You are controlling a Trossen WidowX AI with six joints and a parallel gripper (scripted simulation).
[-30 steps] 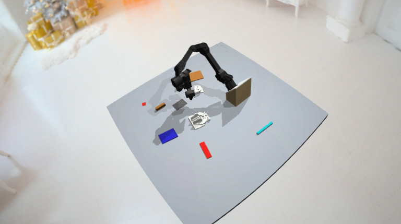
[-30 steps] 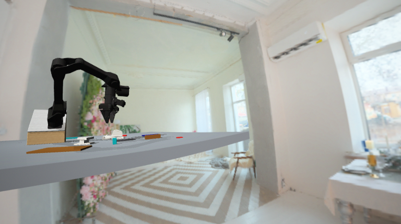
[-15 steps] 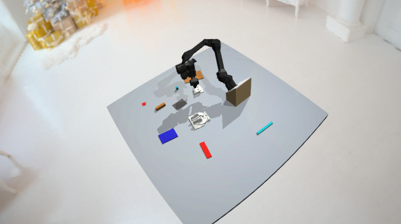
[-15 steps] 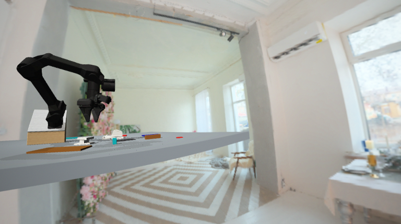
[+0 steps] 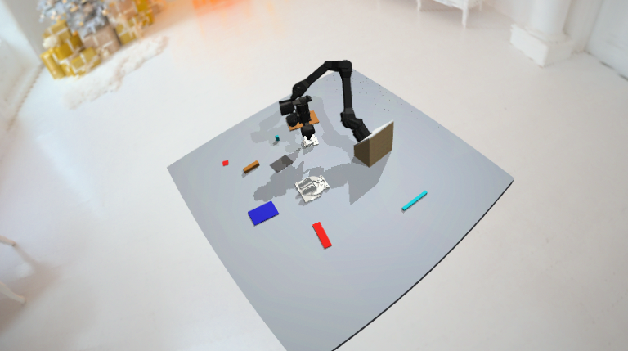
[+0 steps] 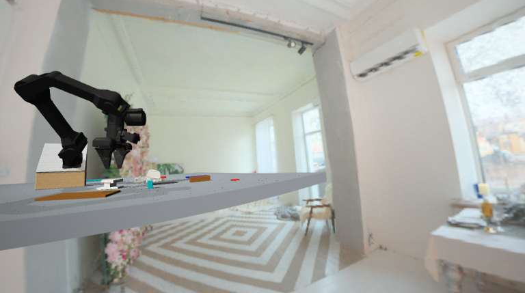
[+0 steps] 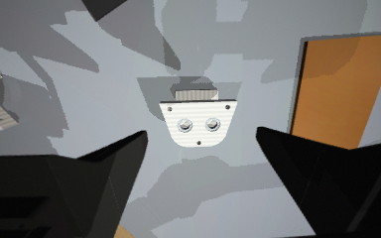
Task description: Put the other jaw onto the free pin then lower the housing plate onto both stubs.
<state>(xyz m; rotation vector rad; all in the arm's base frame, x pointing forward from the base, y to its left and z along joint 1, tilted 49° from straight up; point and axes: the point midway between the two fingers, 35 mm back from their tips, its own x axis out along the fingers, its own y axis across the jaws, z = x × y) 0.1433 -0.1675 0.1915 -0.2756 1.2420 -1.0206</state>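
Note:
My gripper (image 5: 308,137) (image 6: 113,167) (image 7: 202,134) is wide open and empty, pointing down above the housing plate. The white housing plate (image 5: 311,141) (image 6: 112,180) (image 7: 198,135) lies between the fingertips in the wrist view, below them, with two round holes and three small dark ones. It rests raised on a white support, with a ribbed part (image 7: 196,94) showing past its wide edge. The white gripper base (image 5: 318,192) lies farther forward, with the two jaws on it; only its edge shows in the wrist view (image 7: 7,121). The pins and the meshing of the teeth are too small to tell.
An orange board (image 6: 77,195) (image 7: 337,89) lies beside the plate. A teal block (image 5: 276,137) (image 6: 150,184), a dark grey plate (image 5: 280,163) and a brown block (image 5: 250,167) lie nearby. A blue plate (image 5: 262,213) and red bar (image 5: 321,235) lie farther forward. A wooden box (image 5: 382,146) stands by the arm's base.

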